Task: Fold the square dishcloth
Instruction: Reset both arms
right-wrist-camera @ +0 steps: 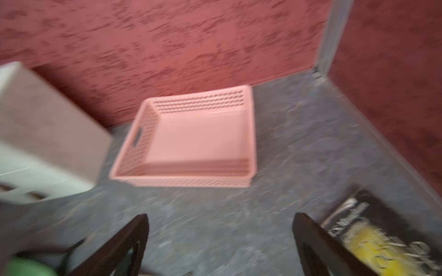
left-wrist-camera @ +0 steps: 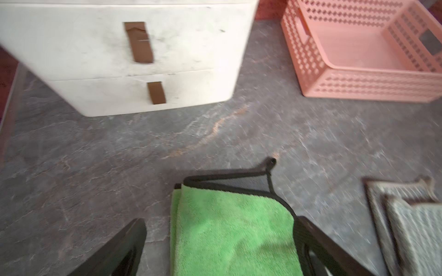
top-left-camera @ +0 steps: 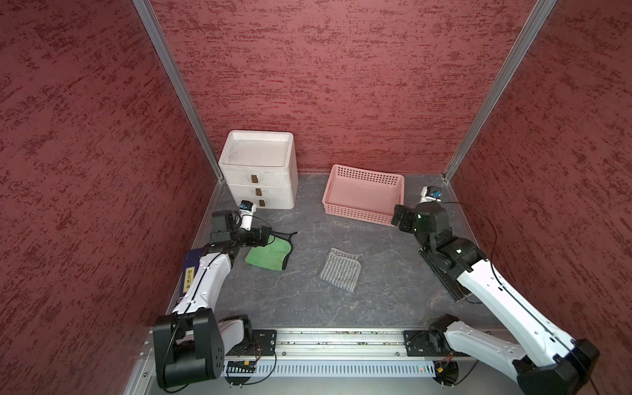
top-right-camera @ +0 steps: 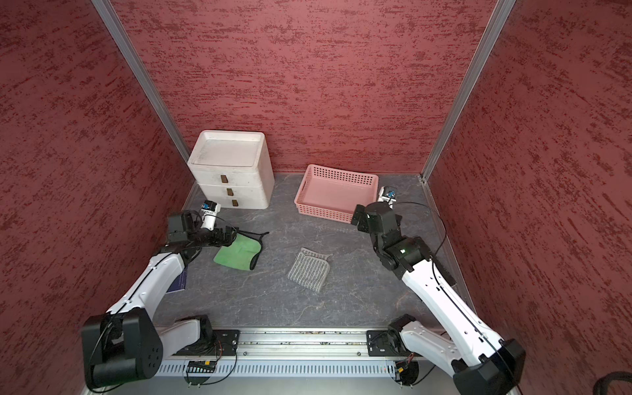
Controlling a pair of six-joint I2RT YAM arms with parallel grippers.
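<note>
The left gripper [top-left-camera: 268, 236] stands with its jaws spread wide. In the left wrist view they straddle the whole width of a folded green cloth [top-left-camera: 268, 258] with black trim and pinch nothing; whether a finger brushes the pile cannot be told. The right gripper [top-left-camera: 397, 216] is just as wide and empty, poised just off the near right corner of the pink basket [top-left-camera: 355, 214]. Its wrist view is smeared with motion blur.

Between the two arms, near the middle of the grey table [top-left-camera: 307, 307] and well apart from both tools, lies the grey striped dishcloth [top-left-camera: 341, 270]. I take this, not the green one, to be the task's cloth. From the left gripper it lies to the right and nearer; from the right gripper, to the left and nearer. Neither arm is clearly closer.

Its outline is close to square, so it has no real long axis, and it sits skewed to the table's edges. Stacked layers show along its far edge, which suggests it is already doubled over. If so, little or nothing remains except perhaps squaring it up.

Further out, a white drawer unit [top-left-camera: 260, 184] stands far left against the wall. A flat black-and-yellow printed item [right-wrist-camera: 370, 239] lies under the right arm.
</note>
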